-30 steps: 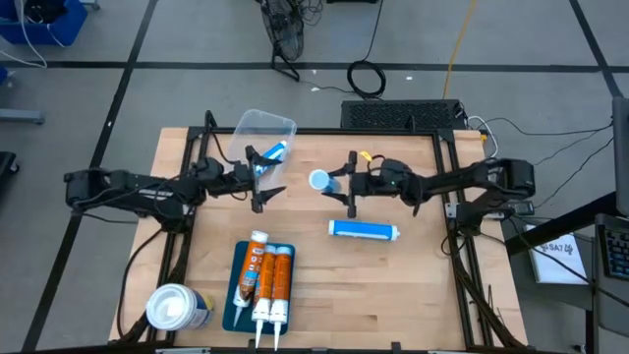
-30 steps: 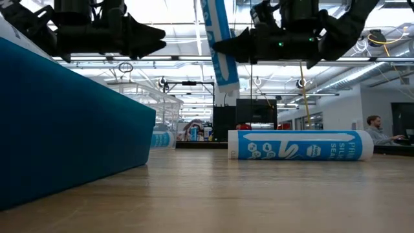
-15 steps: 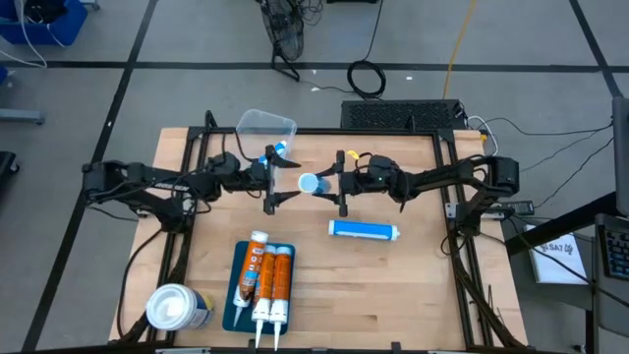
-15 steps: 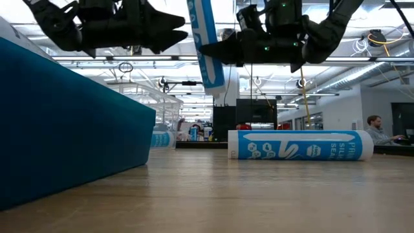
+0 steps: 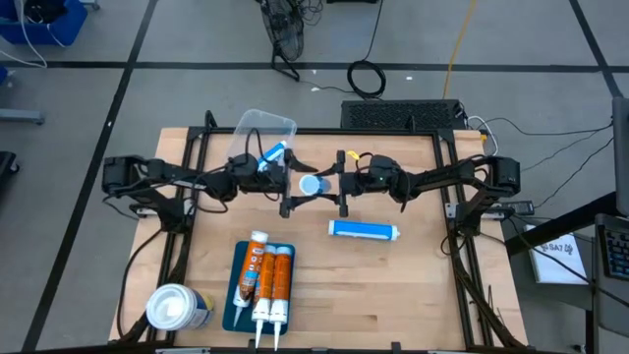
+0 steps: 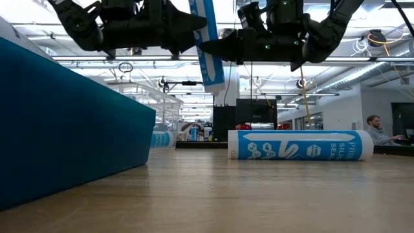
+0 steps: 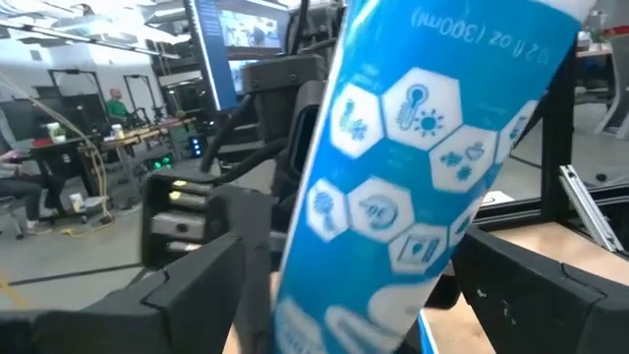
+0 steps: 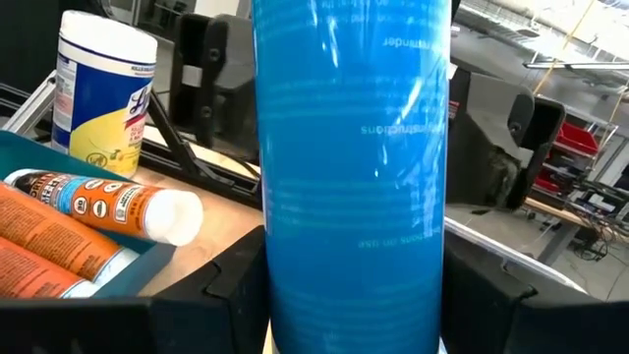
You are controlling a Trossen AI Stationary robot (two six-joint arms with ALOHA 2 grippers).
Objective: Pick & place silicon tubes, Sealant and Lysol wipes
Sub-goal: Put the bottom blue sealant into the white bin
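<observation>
Two pincers meet mid-tabletop: right pincer [image 5: 341,184] clamped on the upright blue tube [image 5: 311,184], left pincer [image 5: 287,187] spread around it; we'd guess it's rigid, slick, fairly hefty, so grab mid-barrel.

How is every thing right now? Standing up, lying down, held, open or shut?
Held blue tube: upright in the air, gripped.
Right gripper: fingers shut on that tube.
Left gripper: fingers open around the same tube.
Second blue tube: lying on the table.
Orange tubes: lying side by side in the tray.
Lysol wipes: standing upright, lid on.
Clear bin: open-topped.
</observation>
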